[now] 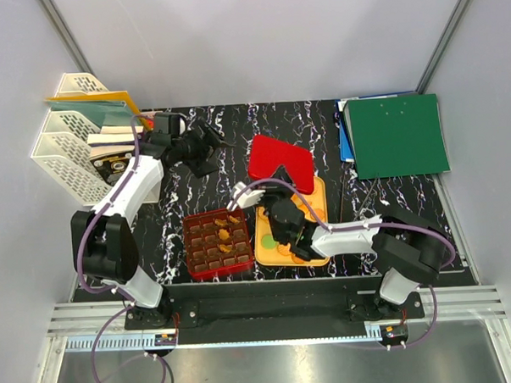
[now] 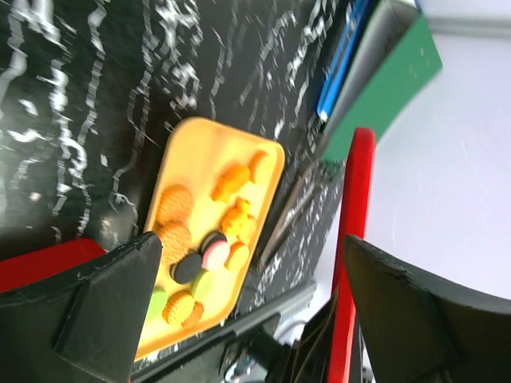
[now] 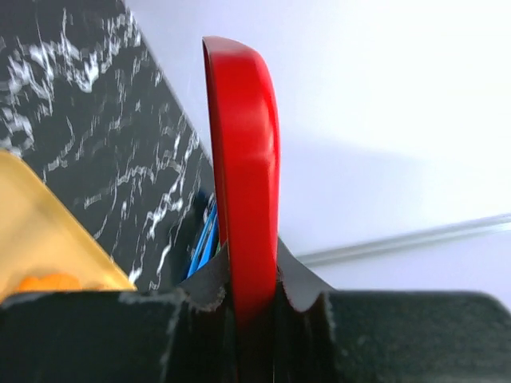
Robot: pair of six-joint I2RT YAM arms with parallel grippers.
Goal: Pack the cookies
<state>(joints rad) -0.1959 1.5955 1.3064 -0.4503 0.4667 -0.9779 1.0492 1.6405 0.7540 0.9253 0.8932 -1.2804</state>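
Note:
The cookies (image 2: 200,247) lie on a yellow tray (image 2: 196,140): orange ones, plus green, pink and black. A few orange cookies (image 1: 226,235) sit in cells of the red grid box (image 1: 195,264), left of the tray (image 1: 317,207). My right gripper (image 3: 251,295) is shut on the edge of a red lid (image 3: 243,159), which it holds roughly flat above the tray's far end (image 1: 280,161). At the back left of the mat my left gripper (image 1: 204,147) is open and holds nothing. Its view looks between its fingers (image 2: 96,303) at the tray and the lid's edge (image 2: 355,239).
White file racks (image 1: 67,140) with papers stand at the back left, close to the left arm. A green folder (image 1: 397,134) on blue ones lies at the back right. The mat ends at a metal rail along the near edge.

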